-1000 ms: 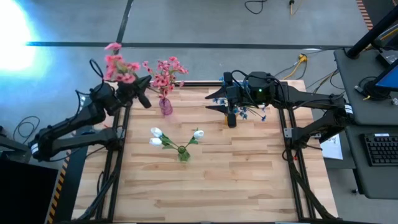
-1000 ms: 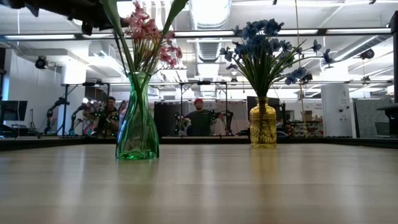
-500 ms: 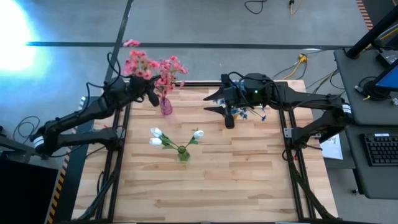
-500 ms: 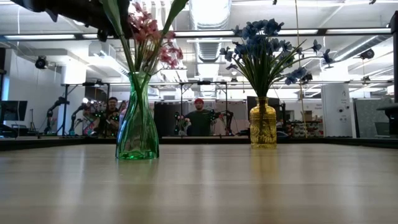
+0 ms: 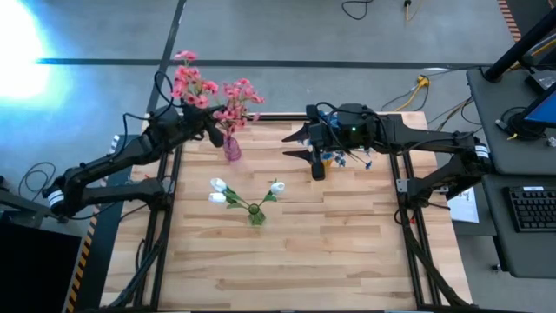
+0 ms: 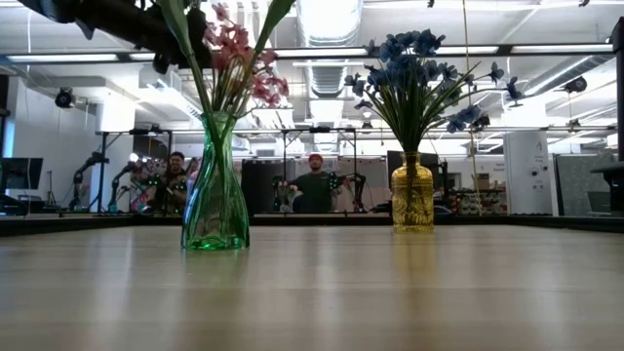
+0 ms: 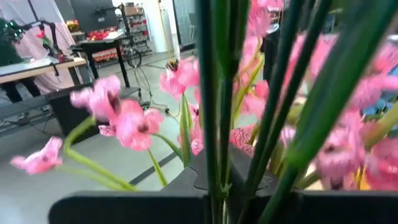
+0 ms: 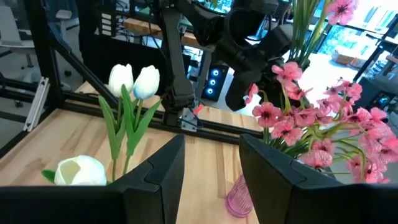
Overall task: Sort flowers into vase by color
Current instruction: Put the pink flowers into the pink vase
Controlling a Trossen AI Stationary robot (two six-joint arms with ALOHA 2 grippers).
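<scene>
From the high view I work left to right. At the table's 11 o'clock corner, my left gripper (image 5: 205, 132) is pinched shut on a sprig of pink flowers (image 5: 186, 80), its stems running straight up between the fingers in the left wrist view. Just toward 3 o'clock of it stands the pink vase (image 5: 232, 148), already holding pink blossoms. To seat this sprig well, I judge that I should bring the stem ends directly above the vase mouth, keep them near vertical, lower slowly so the seated blooms are not dragged out, and release only once the stems are inside. The white flowers (image 5: 246, 196) stand in their vase near table centre. At 1 o'clock, my right gripper (image 5: 314, 162) waits half spread, empty, beside the blue flowers (image 5: 349, 157).
</scene>
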